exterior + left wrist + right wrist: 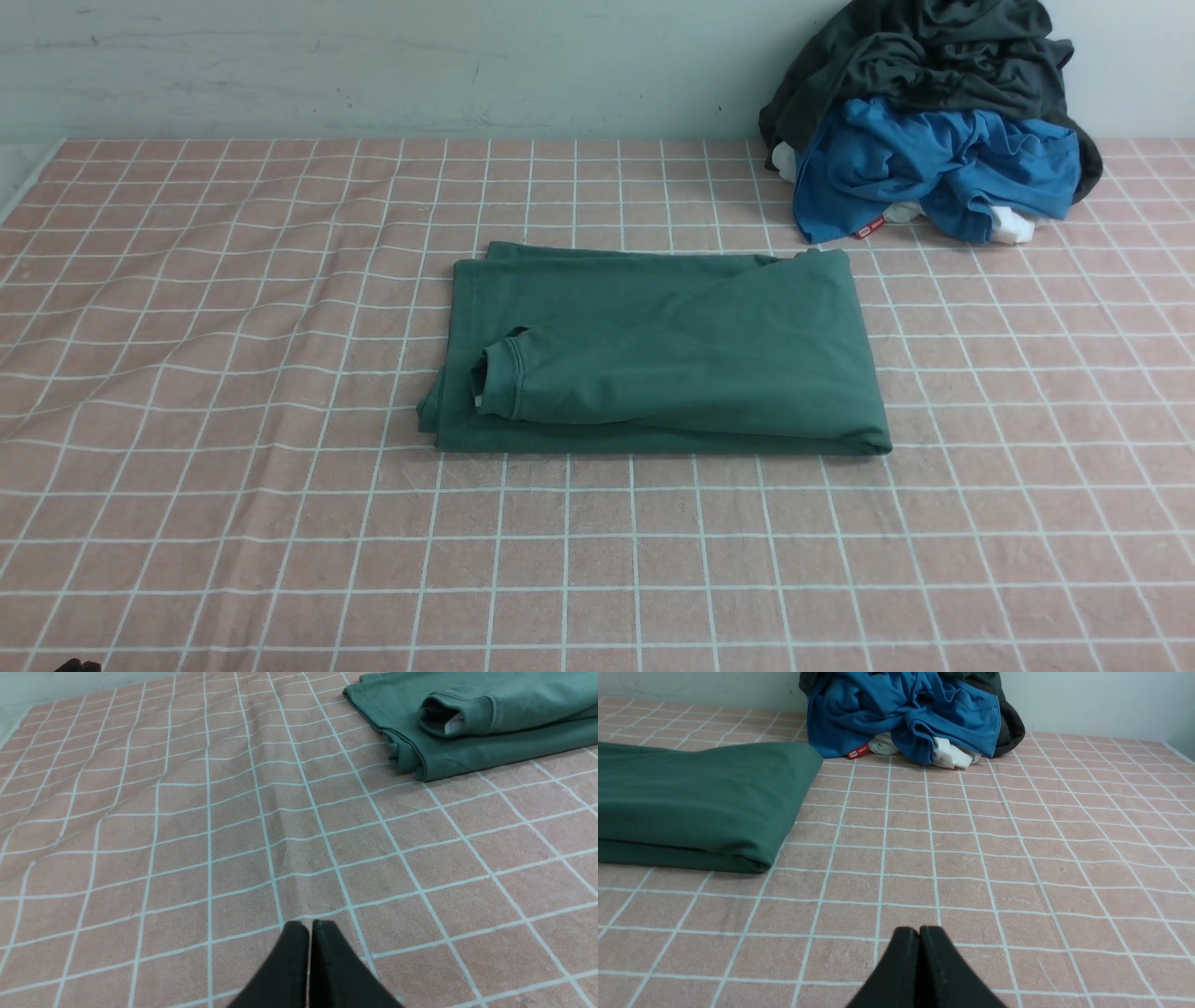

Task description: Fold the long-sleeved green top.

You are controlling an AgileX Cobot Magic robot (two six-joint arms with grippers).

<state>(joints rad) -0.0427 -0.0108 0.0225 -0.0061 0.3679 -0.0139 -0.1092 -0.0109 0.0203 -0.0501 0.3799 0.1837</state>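
The green top (672, 350) lay folded into a flat rectangle near the middle of the desk (233, 523), its long edges running left to right. One sleeve was laid across the top of the stack, with its ribbed cuff (499, 376) ending near the left edge of the fold. A small white tag showed just inside the cuff opening in the left wrist view. The layers were stacked fairly evenly, though the corner nearest the left side bulged slightly.

The desk was covered with a pink cloth marked by a white grid; the cloth was rumpled into soft ridges on the left side and lay flatter on the right.

At the far right, against the pale wall, sat a loose heap of clothes, almost touching the back right corner of the green top. A blue garment (934, 168) was at the front of the heap, a dark grey garment (934, 56) was draped over and behind it, and bits of white fabric (1013, 224) poked out below.

The left claw (309, 926) was pressed fully together, empty, low over bare cloth and clear of the green top. The right claw (920, 931) was likewise pressed together and held nothing, over the cloth to the right of the fold.
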